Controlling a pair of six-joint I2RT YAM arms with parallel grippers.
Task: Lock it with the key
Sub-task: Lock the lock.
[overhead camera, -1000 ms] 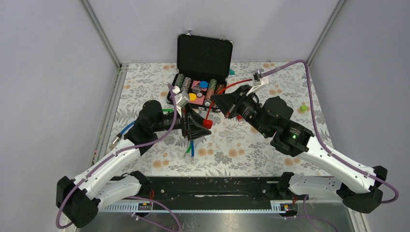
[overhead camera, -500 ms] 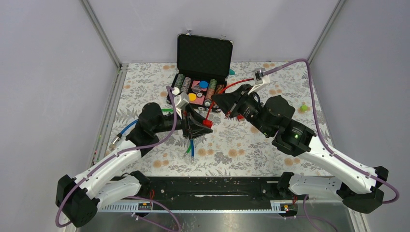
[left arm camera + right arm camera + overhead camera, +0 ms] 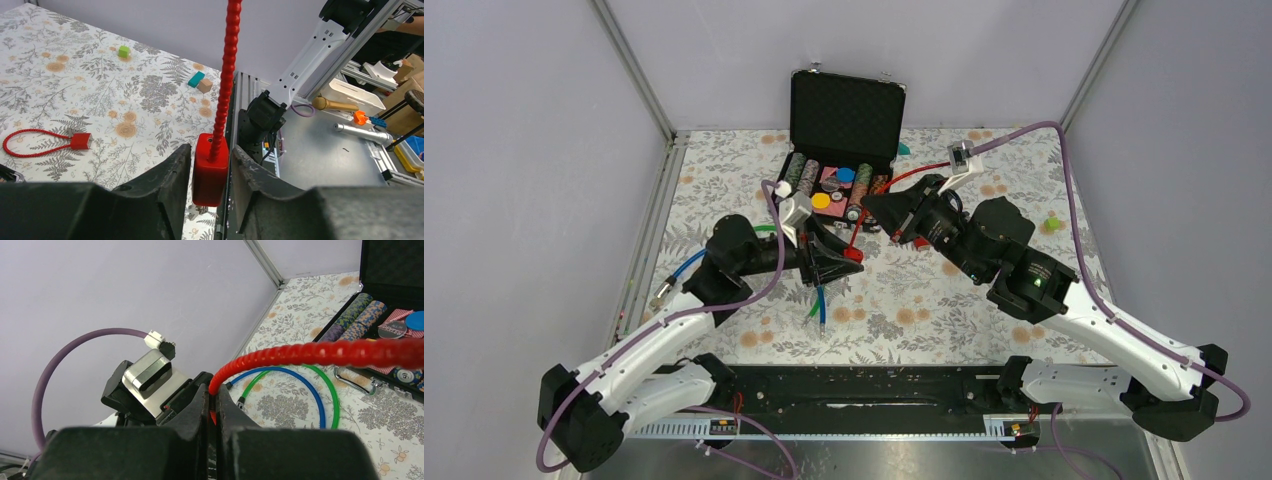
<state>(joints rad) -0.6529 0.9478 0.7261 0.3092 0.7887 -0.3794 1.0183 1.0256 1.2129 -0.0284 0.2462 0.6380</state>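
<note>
1. Nearest the arm bases, two thin plastic-coated cable loops [image 3: 821, 303], one blue and one green, lie on the floral-printed tablecloth [image 3: 924, 320], apart from both arms.
2. Just beyond them, the left gripper [image 3: 210, 150] has the small red rectangular lock block [image 3: 209, 172] between its black fingers. The jaws stand close on either side, but I cannot tell whether they press it yet.
3. A red ribbed lock cable [image 3: 227, 65] rises from the top of the block towards the right gripper [image 3: 212, 392], which is clenched tight on it. I cannot tell whether it grips the free end or a spot further along. The lock therefore hangs in the air between the two arms, above the cloth.
4. Farthest back stands the open black hard-shell case [image 3: 848, 110], lid upright, with rows of poker chips [image 3: 802, 170] in its tray.
5. The step in hand looks like steadying the block so the cable can be worked into it.
6. The next move calls for a firm, square hold on the block, then the cable tip lined up with its socket and pushed home. A silvery key can be made out just under the block, at its lower end.
</note>
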